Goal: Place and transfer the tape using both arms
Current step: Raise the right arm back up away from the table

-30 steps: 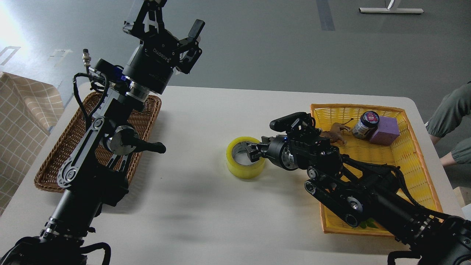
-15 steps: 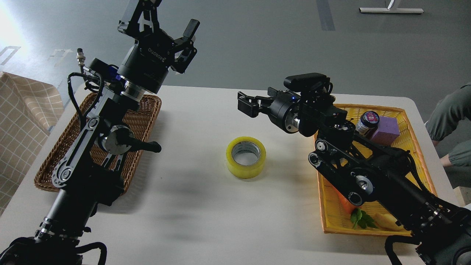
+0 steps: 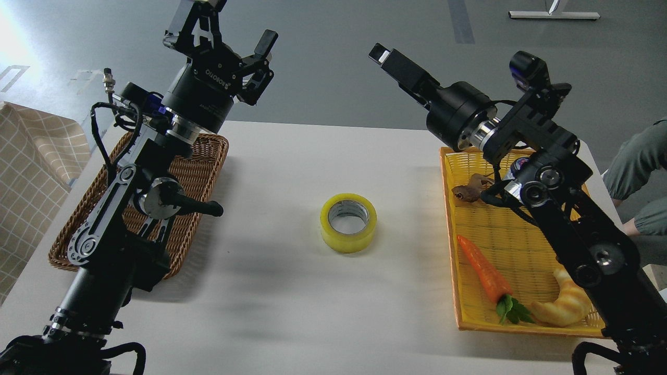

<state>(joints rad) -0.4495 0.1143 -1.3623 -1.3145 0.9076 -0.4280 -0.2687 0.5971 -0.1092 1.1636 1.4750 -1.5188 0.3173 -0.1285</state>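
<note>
The tape (image 3: pixel 348 223), a yellow roll with a grey-white core, lies flat on the middle of the white table (image 3: pixel 292 312), touched by neither gripper. My left gripper (image 3: pixel 232 32) is raised high above the table's far left, open and empty. My right gripper (image 3: pixel 382 54) is raised high above the far right of the table, pointing up and to the left, well clear of the tape. It is seen side-on, so its two fingers overlap and cannot be told apart. Nothing shows in it.
A brown wicker basket (image 3: pixel 206 161) stands at the left under my left arm. A yellow basket (image 3: pixel 452 260) at the right holds a carrot (image 3: pixel 484 271), a croissant (image 3: pixel 563 307) and a brown toy animal (image 3: pixel 468 190). A person's arm (image 3: pixel 638 156) is at the right edge.
My right gripper let go of the tape's rim, then rose and swung back to the upper right. The tape stayed in place. My left arm shifted slightly left.
</note>
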